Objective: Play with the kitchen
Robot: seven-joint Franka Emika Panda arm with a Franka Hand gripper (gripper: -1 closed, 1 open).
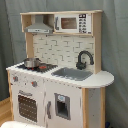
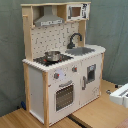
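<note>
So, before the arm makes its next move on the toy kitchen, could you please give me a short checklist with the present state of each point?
1. Kitchen standing upright in both exterior views: ok.
2. Pot sitting upright on the stove: ok.
3. Sink free of objects, faucet upright beside it: ok.
4. Oven door closed: ok.
5. Microwave door closed: ok, as far as visible.
6. Arm and gripper position: cannot tell from either view; a white object sits at the second exterior view's right edge.
</note>
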